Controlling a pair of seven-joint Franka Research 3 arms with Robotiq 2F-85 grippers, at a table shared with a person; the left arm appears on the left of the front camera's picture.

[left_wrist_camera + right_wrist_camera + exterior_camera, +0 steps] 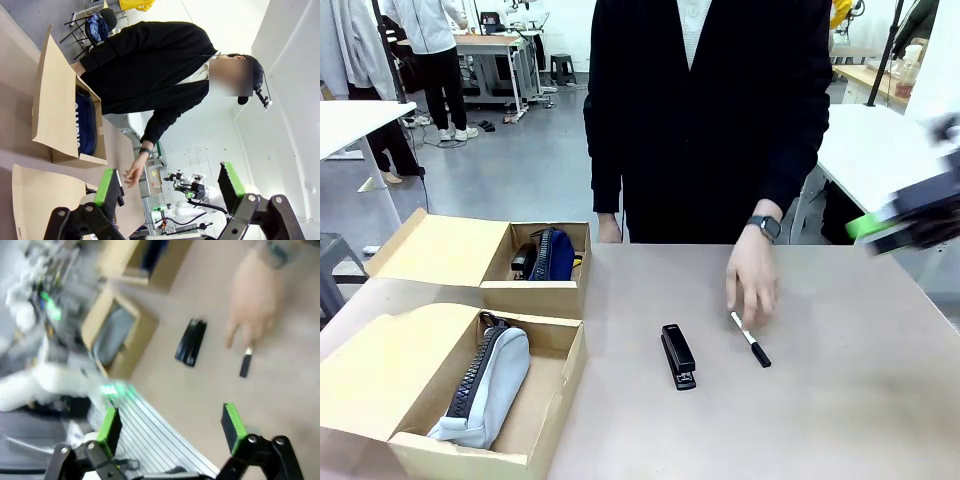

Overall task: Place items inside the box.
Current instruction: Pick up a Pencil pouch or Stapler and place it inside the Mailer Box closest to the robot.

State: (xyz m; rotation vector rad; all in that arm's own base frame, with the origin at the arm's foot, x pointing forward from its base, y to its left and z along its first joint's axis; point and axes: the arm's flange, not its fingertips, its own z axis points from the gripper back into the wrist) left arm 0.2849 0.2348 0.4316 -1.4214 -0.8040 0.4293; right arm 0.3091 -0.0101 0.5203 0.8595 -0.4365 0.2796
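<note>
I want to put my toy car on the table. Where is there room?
The biggest bare patch is on the table, on its right side past the marker. There's also a strip between the near box and the stapler. It's crowded on the left, where the near box and far box sit, and tight by the person's hand at the marker.

My right gripper (172, 422) hung in the air with its jaws wide apart. My left gripper (170, 186) had its jaws wide apart too.
</note>
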